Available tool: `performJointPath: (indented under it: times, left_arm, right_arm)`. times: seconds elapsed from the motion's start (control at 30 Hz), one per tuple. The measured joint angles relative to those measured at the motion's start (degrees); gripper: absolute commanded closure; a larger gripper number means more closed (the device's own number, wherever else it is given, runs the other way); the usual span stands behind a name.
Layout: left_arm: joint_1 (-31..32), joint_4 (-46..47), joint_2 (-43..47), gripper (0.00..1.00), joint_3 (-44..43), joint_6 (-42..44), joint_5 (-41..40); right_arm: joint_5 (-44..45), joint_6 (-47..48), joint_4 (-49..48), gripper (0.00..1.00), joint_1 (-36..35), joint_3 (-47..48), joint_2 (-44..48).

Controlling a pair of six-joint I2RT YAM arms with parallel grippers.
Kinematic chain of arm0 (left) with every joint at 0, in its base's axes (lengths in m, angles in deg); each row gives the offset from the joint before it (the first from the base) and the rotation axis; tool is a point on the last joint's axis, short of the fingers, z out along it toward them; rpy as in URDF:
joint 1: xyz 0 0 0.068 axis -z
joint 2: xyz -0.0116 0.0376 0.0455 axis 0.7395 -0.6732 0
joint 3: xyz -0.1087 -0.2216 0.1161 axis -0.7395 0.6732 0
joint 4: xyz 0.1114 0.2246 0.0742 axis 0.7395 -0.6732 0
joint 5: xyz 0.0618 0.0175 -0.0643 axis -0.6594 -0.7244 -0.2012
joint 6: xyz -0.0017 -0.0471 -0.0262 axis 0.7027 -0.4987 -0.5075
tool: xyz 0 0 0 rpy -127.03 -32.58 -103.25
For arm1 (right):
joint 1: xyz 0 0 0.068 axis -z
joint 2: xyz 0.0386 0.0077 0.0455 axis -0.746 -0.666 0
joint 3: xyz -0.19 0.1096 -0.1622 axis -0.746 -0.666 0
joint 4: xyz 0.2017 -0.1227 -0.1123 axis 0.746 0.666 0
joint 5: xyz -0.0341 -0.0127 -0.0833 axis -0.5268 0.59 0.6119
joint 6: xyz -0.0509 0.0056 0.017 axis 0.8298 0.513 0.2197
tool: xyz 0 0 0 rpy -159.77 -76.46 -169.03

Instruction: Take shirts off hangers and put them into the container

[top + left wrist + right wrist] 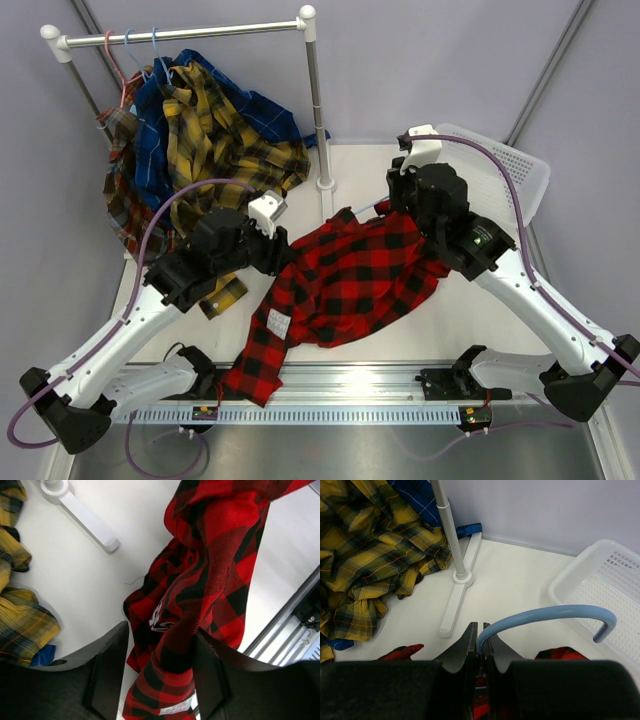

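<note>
The red-and-black shirt [350,280] hangs in mid-air over the middle of the table [350,165], its soft, large-check flannel drooping in loose folds, with one sleeve trailing down to the metal strip at the near edge and a white label showing on the inside. It hangs from a light blue hanger [550,614], a thin smooth wire whose curved hook arches out of the right gripper [480,630]; the dark, flat fingers are pinched nearly together on the wire. The left gripper [160,640] stands with its broad black jaws partly apart, a bunched fold of the red cloth between them. Whether they press it cannot be told. To the right lies the container [520,165], a white plastic basket with perforated walls and a rolled rim, apart from the shirt. At the back left, the yellow-and-black shirt [215,140], the blue shirt [155,110] and the brown-red plaid shirt [125,190] hang crumpled together from thin hangers [135,50] on the white-capped metal rail [190,33].
</note>
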Motion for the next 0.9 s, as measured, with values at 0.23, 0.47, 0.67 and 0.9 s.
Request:
performJointPath:
  times: [0.23, 0.47, 0.67, 0.9]
  left_arm:
    - [0.00, -0.11, 0.87, 1.00, 3.13, -1.86, 2.03]
    - [0.02, -1.86, 6.38, 1.00, 5.55, -2.78, 0.57]
    - [0.11, -3.37, 11.13, 1.00, 9.31, -5.86, -4.42]
    - [0.37, -3.93, 16.33, 1.00, 13.09, -12.39, -9.44]
  right_arm:
    - [0.13, 0.07, 1.01, 1.00, 0.00, 0.66, 0.17]
    - [2.21, 0.13, 1.70, 1.00, 0.00, 0.74, 0.52]
    - [4.04, -0.13, 4.46, 1.00, 0.79, 3.13, 0.96]
    - [4.35, -2.67, 8.76, 1.00, 3.19, 5.57, 3.58]
